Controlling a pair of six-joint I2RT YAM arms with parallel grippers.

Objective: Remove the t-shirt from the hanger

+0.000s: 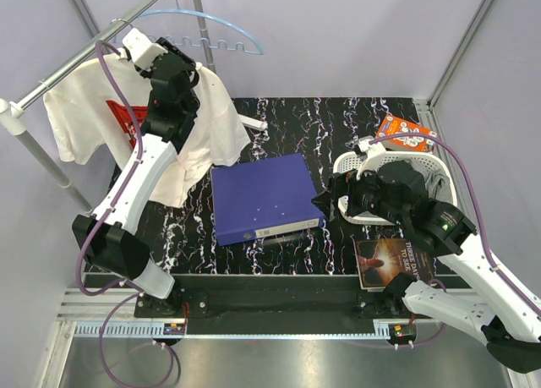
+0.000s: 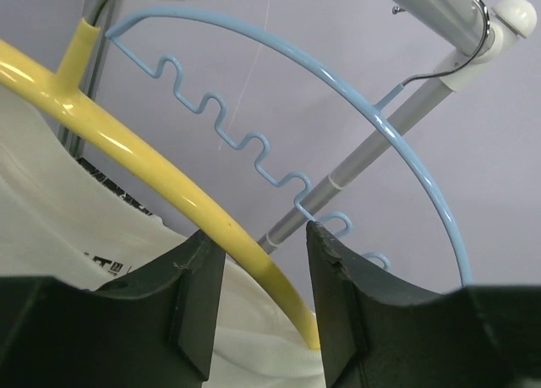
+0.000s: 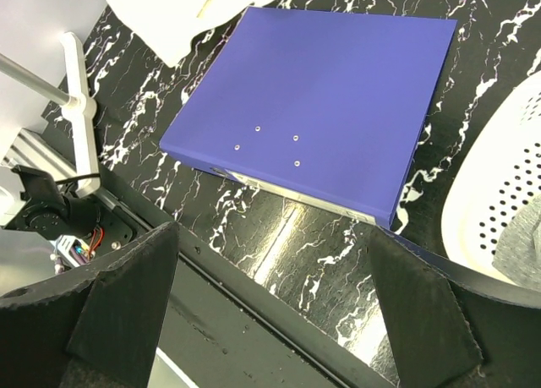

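Note:
A white t-shirt with a red print hangs on a yellow hanger on the metal rail at the upper left. In the top view the hanger is mostly hidden by the shirt and the arm. My left gripper is raised to the shirt's shoulder. In the left wrist view the left gripper is open, and the yellow hanger arm passes between its jaws with the shirt cloth just below. My right gripper is open and empty, high over the table beside the blue binder; it also shows in the right wrist view.
An empty light-blue hanger hangs on the rail behind the shirt and also shows in the left wrist view. A blue binder lies mid-table. A white basket holding grey cloth, an orange box and a dark book are at the right.

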